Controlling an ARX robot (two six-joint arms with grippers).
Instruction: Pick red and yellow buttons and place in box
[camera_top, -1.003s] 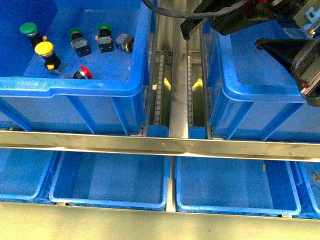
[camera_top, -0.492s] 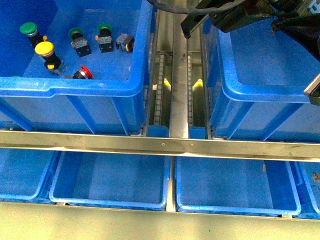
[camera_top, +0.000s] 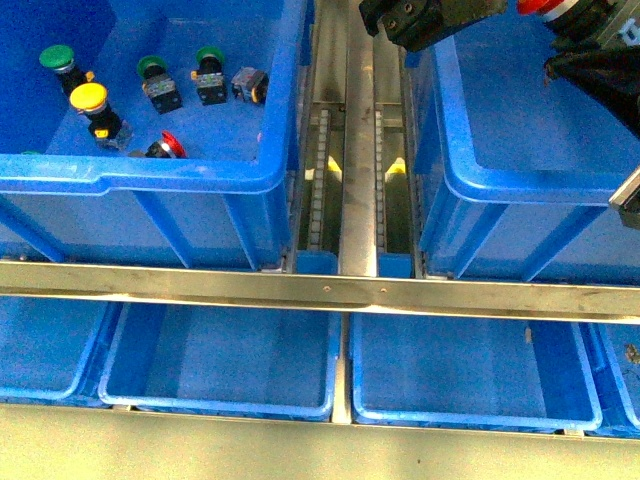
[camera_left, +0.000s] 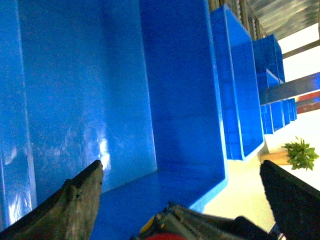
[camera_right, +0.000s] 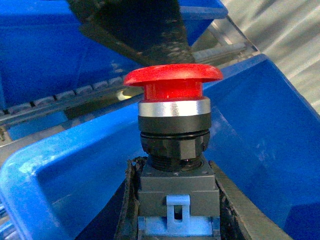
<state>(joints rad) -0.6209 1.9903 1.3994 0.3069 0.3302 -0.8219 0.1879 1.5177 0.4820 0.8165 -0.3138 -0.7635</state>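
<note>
1. Over the box (camera_top: 500, 185), near the far edge of your front view, your right gripper (camera_right: 172, 167) squeezes a red button (camera_right: 172, 80) by its grey body. The button stands straight, with its red cap on top.
2. A second ago this gripper was already up high over the box. Now it is in nearly the same place, and the button is with it.
3. Your left gripper (camera_left: 180, 167) has slid back, so only a bit of it shows at the top of the front view. Its fingers are spread wide with nothing between them. It hangs close to the red button, looking down into blue plastic.
4. Nothing has moved in the left crate (camera_top: 150, 175). The yellow button (camera_top: 88, 97) stands where it was. The other red button (camera_top: 168, 147) lies near the front wall. The green buttons (camera_top: 152, 68) sit behind them. One small switch (camera_top: 248, 84) lies by the right wall, and you cannot tell its cap color for sure.
5. For the task, this looks like the carry step. The red button is up in the air and not yet in the box. You probably just need to let it go there.
6. After that, at least the yellow button and the other red button are left to fetch.
</note>
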